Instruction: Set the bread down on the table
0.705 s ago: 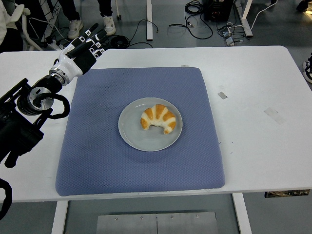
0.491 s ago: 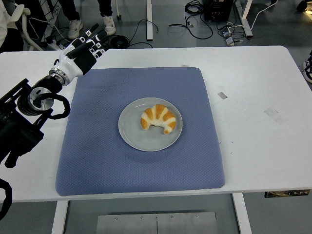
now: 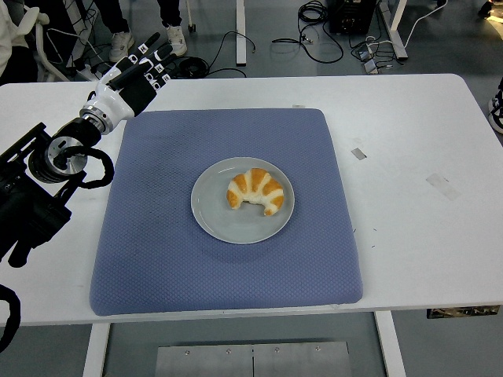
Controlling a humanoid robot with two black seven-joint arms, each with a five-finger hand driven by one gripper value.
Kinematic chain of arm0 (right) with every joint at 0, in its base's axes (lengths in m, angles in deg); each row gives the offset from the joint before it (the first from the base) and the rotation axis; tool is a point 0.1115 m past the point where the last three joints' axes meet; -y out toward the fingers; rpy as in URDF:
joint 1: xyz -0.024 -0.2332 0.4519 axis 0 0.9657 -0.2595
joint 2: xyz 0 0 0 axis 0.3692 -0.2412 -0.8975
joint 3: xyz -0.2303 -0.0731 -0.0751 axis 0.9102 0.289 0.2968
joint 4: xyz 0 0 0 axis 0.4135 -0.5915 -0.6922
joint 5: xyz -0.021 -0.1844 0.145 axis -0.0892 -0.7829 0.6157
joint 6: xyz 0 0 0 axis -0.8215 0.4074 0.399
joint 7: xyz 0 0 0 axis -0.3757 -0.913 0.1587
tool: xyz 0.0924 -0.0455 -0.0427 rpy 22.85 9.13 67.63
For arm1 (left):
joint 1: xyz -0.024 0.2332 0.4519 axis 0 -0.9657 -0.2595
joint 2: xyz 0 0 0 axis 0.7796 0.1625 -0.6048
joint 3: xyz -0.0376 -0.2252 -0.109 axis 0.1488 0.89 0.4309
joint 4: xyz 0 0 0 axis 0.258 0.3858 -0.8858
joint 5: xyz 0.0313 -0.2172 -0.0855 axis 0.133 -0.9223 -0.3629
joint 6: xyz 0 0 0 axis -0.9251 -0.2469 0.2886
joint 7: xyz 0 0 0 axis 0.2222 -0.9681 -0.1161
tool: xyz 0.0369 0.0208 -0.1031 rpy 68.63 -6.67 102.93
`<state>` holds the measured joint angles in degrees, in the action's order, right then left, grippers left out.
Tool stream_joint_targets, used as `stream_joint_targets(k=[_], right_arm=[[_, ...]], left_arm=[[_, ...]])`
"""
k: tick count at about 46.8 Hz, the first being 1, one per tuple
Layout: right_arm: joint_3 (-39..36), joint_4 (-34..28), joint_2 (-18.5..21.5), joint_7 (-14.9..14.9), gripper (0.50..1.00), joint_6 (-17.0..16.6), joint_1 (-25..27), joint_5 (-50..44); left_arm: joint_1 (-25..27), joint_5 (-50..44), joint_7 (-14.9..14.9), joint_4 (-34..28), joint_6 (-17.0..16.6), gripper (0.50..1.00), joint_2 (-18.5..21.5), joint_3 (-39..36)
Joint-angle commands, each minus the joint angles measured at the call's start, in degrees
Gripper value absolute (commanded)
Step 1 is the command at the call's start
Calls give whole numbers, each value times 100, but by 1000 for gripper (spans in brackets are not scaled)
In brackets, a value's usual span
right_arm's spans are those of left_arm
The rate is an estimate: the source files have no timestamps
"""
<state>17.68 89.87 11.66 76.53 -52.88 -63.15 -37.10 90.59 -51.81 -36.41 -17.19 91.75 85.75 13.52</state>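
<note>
Head view: bread (image 3: 255,191), a golden, white-striped crescent with tips toward 6 o'clock and long axis 9-to-3, sits on plate (image 3: 212,216) mid-mat (image 3: 157,236), well apart at 4 o'clock from left hand (image 3: 140,72), whose fingers are extended and empty; right hand unseen.

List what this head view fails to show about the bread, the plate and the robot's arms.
- Croissant underside: hidden against the plate.
- Mat beneath the plate: covered by it.
- Right arm: outside the frame.
- Left arm past the elbow: cut off by the left edge; the left robot hand shows its thumb side and only part of its palm.
</note>
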Motion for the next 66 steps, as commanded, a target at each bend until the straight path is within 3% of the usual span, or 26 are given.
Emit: stream_joint_targets(k=[1, 12, 25, 31, 38, 44, 52, 59, 66], right_arm=[[0, 0, 0, 0, 1000, 1, 0, 0], [0, 0, 0, 0, 1000, 1, 0, 0], [0, 0, 0, 0, 1000, 1, 0, 0], [0, 0, 0, 0, 1000, 1, 0, 0], [0, 0, 0, 0, 1000, 1, 0, 0], [0, 0, 0, 0, 1000, 1, 0, 0], [0, 0, 0, 0, 1000, 1, 0, 0], [0, 0, 0, 0, 1000, 1, 0, 0], [0, 0, 0, 0, 1000, 1, 0, 0]], left_arm=[[-40, -4, 8, 4, -1, 981, 0, -7], [-75, 22, 17, -163, -1, 981, 70, -7], [-505, 215, 26, -1762, -370, 983, 589, -25], [-637, 1321, 175, -2245, -686, 981, 791, -87], [-734, 3078, 448, -2817, -1318, 981, 1046, -25], [-813, 3634, 527, -2993, -1714, 981, 1072, -34], [-1077, 3722, 536, -3573, -1759, 983, 1195, -25], [-1173, 4109, 878, -3661, -1785, 983, 1204, -34], [-1147, 4109, 958, -3661, -1759, 981, 1204, -174]])
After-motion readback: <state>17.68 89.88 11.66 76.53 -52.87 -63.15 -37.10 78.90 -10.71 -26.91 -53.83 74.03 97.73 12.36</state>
